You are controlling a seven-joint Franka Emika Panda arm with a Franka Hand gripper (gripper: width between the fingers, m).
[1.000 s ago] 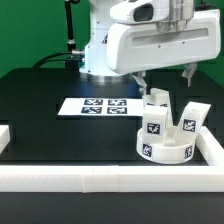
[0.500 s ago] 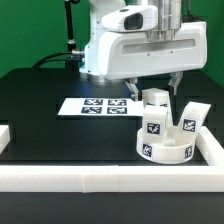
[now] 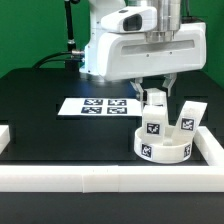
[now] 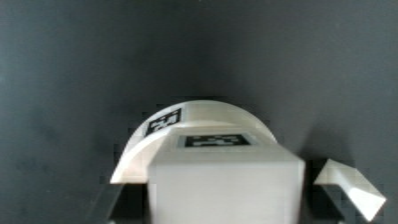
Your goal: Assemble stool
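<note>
Pincer lowered over leg; grip closed.

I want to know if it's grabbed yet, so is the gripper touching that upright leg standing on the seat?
Yes. In the wrist view the leg sits between the jaws, and they have closed on it. In the exterior view the gripper surrounds the leg's top.

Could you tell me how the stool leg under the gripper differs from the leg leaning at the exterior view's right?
The leg under the gripper stands upright on the seat; the leaning leg tilts toward the exterior view's right. The gripper is closed around the top of the upright leg, while nothing is near the leaning one. The upright leg is nearer the marker board; the leaning leg is nearer the border rail. Both are white, blocky and tagged.
</note>
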